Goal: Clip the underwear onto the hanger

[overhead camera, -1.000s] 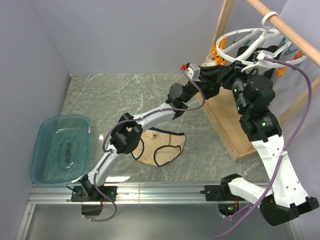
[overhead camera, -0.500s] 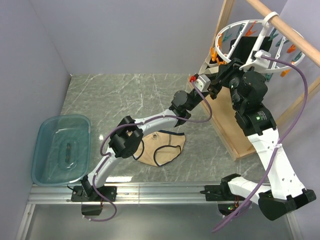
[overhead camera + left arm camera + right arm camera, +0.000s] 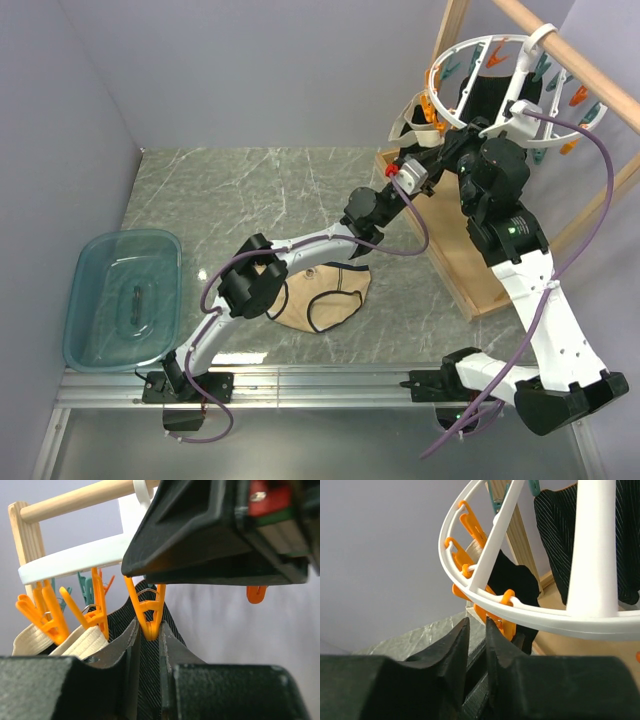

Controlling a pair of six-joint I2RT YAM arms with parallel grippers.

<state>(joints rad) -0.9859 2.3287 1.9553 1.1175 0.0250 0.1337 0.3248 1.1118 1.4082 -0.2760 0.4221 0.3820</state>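
- White plastic ring hanger (image 3: 597, 545) has tipped steeper; right pincer (image 3: 476, 622) narrowed beside its orange clip (image 3: 505, 625), grasp unclear.
- Left pincer (image 3: 148, 627) clenched on black pinstriped cloth (image 3: 148, 680).
- Beige navy-trimmed underwear (image 3: 325, 300) unmoved, far from hanger, unclipped.

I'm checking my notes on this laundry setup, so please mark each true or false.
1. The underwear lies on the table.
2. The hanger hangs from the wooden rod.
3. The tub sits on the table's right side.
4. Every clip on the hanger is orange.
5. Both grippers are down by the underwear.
1. True: the underwear lies on the table.
2. True: the hanger hooks over the rod.
3. False: the tub sits on the left side.
4. False: a teal clip hangs near an orange clip.
5. False: the left gripper and right gripper are up at the hanger.
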